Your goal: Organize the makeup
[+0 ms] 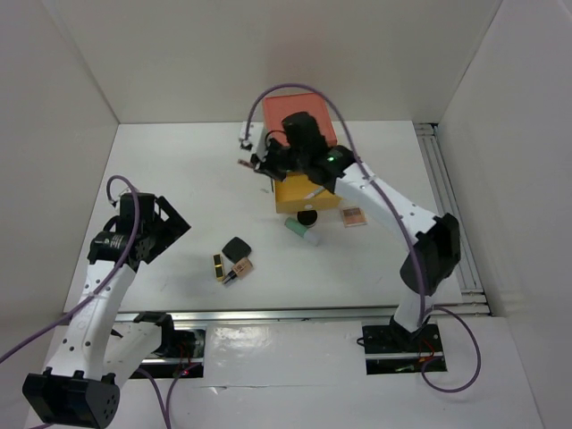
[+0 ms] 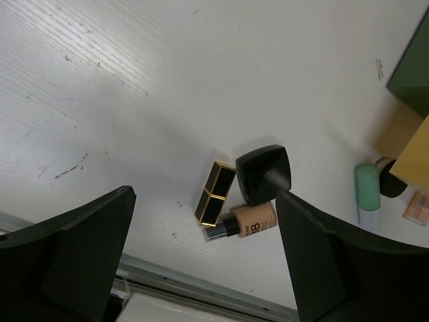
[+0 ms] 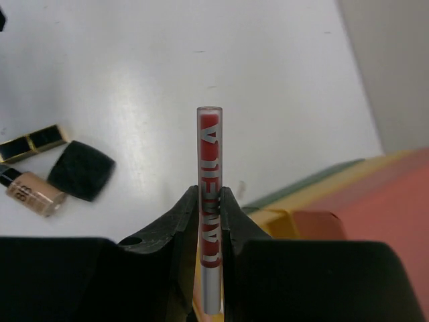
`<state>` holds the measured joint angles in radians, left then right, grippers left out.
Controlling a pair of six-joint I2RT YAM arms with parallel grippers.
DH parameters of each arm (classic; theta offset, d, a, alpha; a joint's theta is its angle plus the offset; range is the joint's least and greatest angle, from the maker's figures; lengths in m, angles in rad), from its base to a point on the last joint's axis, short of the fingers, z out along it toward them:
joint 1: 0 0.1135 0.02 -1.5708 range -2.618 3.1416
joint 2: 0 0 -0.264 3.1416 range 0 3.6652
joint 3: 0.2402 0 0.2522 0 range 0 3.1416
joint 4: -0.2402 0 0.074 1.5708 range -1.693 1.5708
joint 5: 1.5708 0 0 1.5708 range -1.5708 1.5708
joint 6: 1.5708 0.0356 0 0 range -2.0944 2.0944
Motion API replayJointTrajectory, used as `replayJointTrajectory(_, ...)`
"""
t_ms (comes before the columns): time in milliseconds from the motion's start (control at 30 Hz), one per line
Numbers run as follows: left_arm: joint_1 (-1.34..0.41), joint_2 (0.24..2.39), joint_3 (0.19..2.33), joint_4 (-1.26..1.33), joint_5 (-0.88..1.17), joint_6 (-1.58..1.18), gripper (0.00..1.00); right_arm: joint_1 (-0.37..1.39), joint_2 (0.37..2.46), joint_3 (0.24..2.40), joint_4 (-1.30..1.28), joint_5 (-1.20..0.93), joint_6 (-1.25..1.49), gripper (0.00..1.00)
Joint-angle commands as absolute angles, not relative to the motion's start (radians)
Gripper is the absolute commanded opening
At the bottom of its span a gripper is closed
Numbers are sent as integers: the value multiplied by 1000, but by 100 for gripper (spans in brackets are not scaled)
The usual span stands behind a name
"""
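Note:
My right gripper (image 1: pixel 259 164) is shut on a thin red lip-gloss tube (image 3: pixel 209 147), held in the air left of the stacked drawer box (image 1: pixel 299 116); the tube also shows in the top view (image 1: pixel 243 164). On the table lie a black square compact (image 1: pixel 236 248), a gold-black lipstick (image 1: pixel 218 266) and a beige foundation bottle (image 1: pixel 241 267), close together. A round black pot (image 1: pixel 307 216), a mint tube (image 1: pixel 302 231) and a pink palette (image 1: pixel 355 215) lie in front of the box. My left gripper (image 1: pixel 170 223) is open and empty, left of the compact group (image 2: pixel 263 174).
The box's yellow drawer (image 1: pixel 302 192) is pulled out toward me under the coral top. White walls enclose the table on three sides. A metal rail (image 1: pixel 313 315) runs along the near edge, and another along the right edge (image 1: pixel 451 206).

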<state>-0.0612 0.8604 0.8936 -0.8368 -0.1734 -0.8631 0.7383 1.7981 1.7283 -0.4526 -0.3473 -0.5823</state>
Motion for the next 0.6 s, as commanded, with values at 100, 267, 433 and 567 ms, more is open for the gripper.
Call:
replayJointTrajectory(100,-46,879,890,-805,-109,-839,100,560,1715,1606,-463,-386,-685,2)
replayJointTrajectory(267,-46,879,867,-787,-87,-830,100,468,1704,1537,-508,-419,-818,4)
replayJointTrajectory(433,-46,888,835,-776,-45,-830,100,423,1724,1525,-517,-457,-853,20)
replayJointTrajectory(567,-46,908,796,-736,3,-830,100,423,1743,1546,-526,-443,-838,56)
